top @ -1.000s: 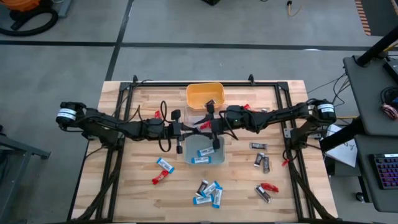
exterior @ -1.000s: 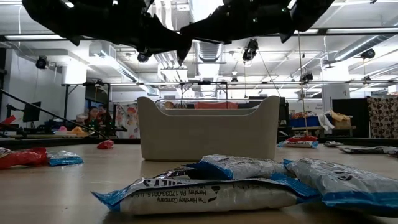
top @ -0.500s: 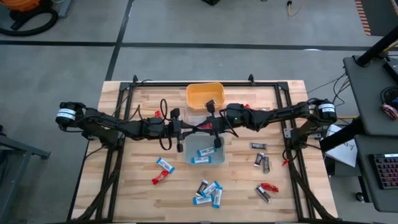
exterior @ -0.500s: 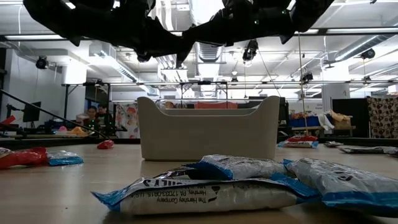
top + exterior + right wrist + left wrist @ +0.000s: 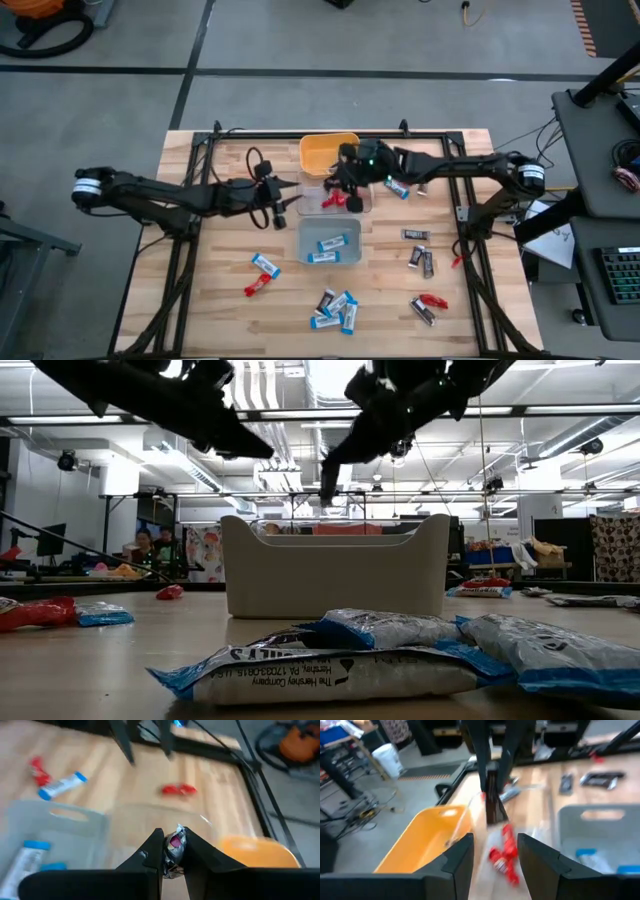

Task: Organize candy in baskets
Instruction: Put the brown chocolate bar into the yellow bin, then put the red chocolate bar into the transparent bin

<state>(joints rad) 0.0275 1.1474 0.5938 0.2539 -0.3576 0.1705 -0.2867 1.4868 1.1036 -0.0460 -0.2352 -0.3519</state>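
Observation:
My right gripper (image 5: 338,192) hangs over the clear basket (image 5: 358,198), shut on a candy (image 5: 175,841) with a dark brown and silver wrapper. My left gripper (image 5: 283,207) stands open just left of that basket, with nothing between its fingers (image 5: 495,842). Red candy (image 5: 506,854) shows under the right gripper in the left wrist view; it lies in the clear basket. The yellow basket (image 5: 328,152) stands at the far side. The grey-blue basket (image 5: 328,243), nearer, holds blue-and-white candy. My right gripper pinches the candy's crumpled wrapper end (image 5: 176,839) between its two fingertips. The fingers slant down from the table's right. How the rest of the candy sits below them, I cannot tell.
Loose candy lies on the table: blue-and-white (image 5: 265,263) and red (image 5: 258,287) at the near left, a cluster (image 5: 335,308) near the front edge, dark ones (image 5: 421,250) and a red one (image 5: 430,300) at the right, one (image 5: 398,188) under the right arm.
The two grippers met over the far end of the grey-blue basket and have parted. My left gripper has drawn back toward the table's left edge. My right gripper has swung toward the far edge, over the clear basket, with the candy.

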